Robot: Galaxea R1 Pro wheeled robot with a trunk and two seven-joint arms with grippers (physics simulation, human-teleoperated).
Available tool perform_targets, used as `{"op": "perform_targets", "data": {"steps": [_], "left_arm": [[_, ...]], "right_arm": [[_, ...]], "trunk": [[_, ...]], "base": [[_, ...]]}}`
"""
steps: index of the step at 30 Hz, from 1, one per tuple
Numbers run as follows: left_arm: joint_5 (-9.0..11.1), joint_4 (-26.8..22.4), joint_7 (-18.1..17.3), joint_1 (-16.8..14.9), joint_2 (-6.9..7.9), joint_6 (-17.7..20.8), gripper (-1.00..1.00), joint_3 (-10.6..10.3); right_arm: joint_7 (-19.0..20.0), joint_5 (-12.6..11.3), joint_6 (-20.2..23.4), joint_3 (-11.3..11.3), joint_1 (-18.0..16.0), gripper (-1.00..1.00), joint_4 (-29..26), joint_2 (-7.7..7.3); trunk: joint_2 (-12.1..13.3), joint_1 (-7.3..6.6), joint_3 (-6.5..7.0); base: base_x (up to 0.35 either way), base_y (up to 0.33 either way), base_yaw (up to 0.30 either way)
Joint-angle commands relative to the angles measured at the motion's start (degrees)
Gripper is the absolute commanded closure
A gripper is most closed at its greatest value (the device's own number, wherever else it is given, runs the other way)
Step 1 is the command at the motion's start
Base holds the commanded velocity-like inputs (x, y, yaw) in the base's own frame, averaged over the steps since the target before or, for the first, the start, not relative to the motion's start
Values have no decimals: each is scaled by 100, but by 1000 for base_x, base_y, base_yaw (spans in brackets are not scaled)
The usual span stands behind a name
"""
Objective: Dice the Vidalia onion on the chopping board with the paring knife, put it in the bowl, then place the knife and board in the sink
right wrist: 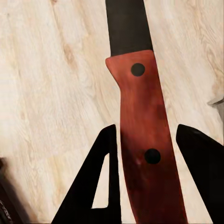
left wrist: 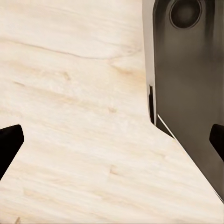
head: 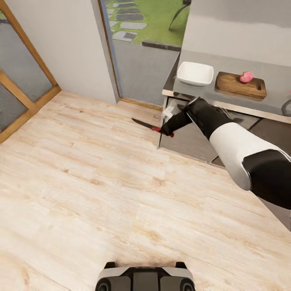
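**Head view: knife gripped over the floor, short of the counter**

Head view, left to right. The paring knife (head: 147, 125) sticks out from the right claw (head: 165, 131), dark blade away from the claw and out over the pale wood floor (head: 81, 182). Its long axis runs on a slant, red handle end in the claw, tip pointing left and slightly away from the robot. Claw and knife sit just in front of the end of the dark cabinet front (head: 190, 141), below the countertop (head: 238, 66) edge.

Beyond the claw, up on the countertop: the white bowl (head: 195, 73) comes first, nearest the counter's end. To the right of it lies the chopping board (head: 241, 85), near but apart from the bowl. The Vidalia onion (head: 246, 76) rests on the board, whole.

Right wrist view gives what the head view cannot: the claw fingers (right wrist: 105, 182) stand either side of the red handle, pinching it, two dark rivets plain on the handle, blade running straight out ahead of the claw over the floor.

Left wrist view: the left claw (left wrist: 112, 140) is spread wide, a finger tip at each edge, nothing between. Ahead of it, floor boards and part of the robot's dark base (left wrist: 186, 84).
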Motion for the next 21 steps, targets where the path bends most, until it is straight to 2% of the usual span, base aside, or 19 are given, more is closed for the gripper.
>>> {"op": "perform_targets", "data": {"steps": [1,2,5,8,11,12,13,16,19,21], "left_arm": [[-5,12,20,-2,-3,-20,-100,-34],[-5,12,20,-1,-3,-20,-100,-34],[-5,12,20,0,-2,-20,-100,-34],[-5,12,20,0,-2,-22,-100,-34],[-5,7,20,-4,1,-22,-100,-34],[-5,7,20,-3,-1,-24,-100,-34],[-5,5,20,-3,-3,-26,-100,-34],[-2,-2,21,-1,-1,-28,-100,-29],[-4,-11,31,0,3,-52,-100,-20],[1,-34,46,1,19,-72,-100,-1]], "right_arm": [[-5,41,-98,-6,-4,100,156,34],[-31,39,-172,-6,-4,100,242,46],[-324,30,-765,-12,36,100,897,81],[-583,24,-1590,-22,308,100,1528,90],[-739,24,-2339,-35,926,100,1729,77],[-763,24,-2436,-36,1051,100,1744,75],[-824,24,-2661,-38,1360,100,1772,70],[-1017,21,-3157,-52,1973,100,1795,26],[-1110,18,-3475,-60,2307,100,1799,-13],[-1292,-87,-3848,-83,2789,100,1800,-48]], "trunk": [[-9,0,-7],[-9,0,-7],[-9,0,-7],[-9,0,-7],[-9,0,-7],[-9,0,-7],[-9,0,-7],[-9,0,-7],[-9,0,-7],[-9,0,-7]], "base": [[-143,74,0],[-115,59,0],[-42,22,0],[-13,7,0],[-3,2,0],[-1,1,0],[0,0,0],[0,0,0],[0,0,0],[0,0,0]]}}
